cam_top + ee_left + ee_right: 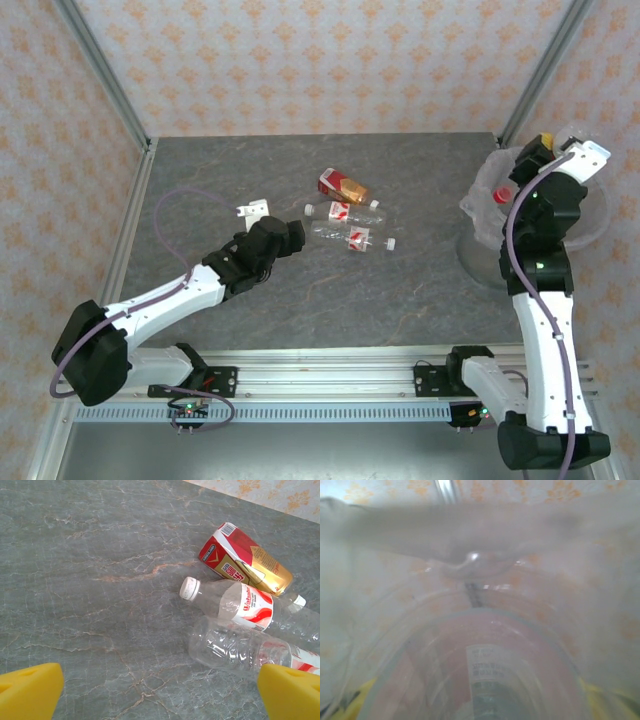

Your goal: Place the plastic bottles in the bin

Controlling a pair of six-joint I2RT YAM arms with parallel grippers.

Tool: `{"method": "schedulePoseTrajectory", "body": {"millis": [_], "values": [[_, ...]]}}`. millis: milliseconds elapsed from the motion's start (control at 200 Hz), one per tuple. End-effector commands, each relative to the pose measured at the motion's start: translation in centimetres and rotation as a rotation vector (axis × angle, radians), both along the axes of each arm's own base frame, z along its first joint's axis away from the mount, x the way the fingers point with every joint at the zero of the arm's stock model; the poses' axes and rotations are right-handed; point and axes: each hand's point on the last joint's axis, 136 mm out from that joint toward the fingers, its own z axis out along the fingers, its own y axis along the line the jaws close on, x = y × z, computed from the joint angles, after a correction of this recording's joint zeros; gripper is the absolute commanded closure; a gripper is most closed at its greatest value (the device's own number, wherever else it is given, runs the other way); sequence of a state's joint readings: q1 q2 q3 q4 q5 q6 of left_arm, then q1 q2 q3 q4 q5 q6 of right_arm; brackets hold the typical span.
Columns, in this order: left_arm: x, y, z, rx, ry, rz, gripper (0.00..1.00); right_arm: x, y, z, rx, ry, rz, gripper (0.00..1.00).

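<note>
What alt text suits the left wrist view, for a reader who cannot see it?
A white-capped clear bottle with a red-and-white label and a second clear bottle lie side by side on a grey marbled table, a red-and-gold pack beyond them. The left gripper shows at the bottom corners, its yellow jaws wide open.

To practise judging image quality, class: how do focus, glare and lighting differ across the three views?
Top external: even light, sharp, soft shadows on the table. Left wrist: bottles crisp, yellow fingers at the bottom corners blurred. Right wrist: hazy, out of focus, a see-through bottle close against the lens, one bright glint.
</note>
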State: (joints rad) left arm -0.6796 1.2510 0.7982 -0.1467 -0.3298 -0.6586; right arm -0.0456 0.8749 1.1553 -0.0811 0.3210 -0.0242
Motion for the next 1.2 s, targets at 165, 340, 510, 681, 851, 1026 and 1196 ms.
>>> {"method": "schedulePoseTrajectory", "body": {"millis": [165,340,510,681,851,1026,1196], "values": [[0.4,0.5,0.6,0.005,-0.006,0.04,0.0,-1.9,-5.6,-0.2,-0.096,0.09,-0.293,0.58],[0.5,0.3,0.6,0.004,-0.003,0.033,0.0,-1.1,-8.1,-3.4,-0.097,0.202,-0.36,0.57],[0.5,0.1,0.5,-0.001,0.002,0.029,0.0,-0.7,-9.7,-5.6,-0.102,0.271,-0.406,0.57],[0.5,0.3,0.1,0.002,0.011,0.036,0.0,0.2,-10.1,-8.7,-0.12,0.343,-0.405,0.54],[0.5,0.3,0.0,0.005,0.015,0.039,0.0,1.5,-9.8,-12.2,-0.122,0.426,-0.342,0.48],[0.6,0.3,-0.3,0.007,0.022,0.038,0.0,1.8,-9.0,-15.6,-0.074,0.508,-0.273,0.33],[0.8,-0.1,-0.4,-0.003,0.031,0.029,0.0,1.4,-8.6,-17.0,-0.049,0.574,-0.253,0.19]]}}
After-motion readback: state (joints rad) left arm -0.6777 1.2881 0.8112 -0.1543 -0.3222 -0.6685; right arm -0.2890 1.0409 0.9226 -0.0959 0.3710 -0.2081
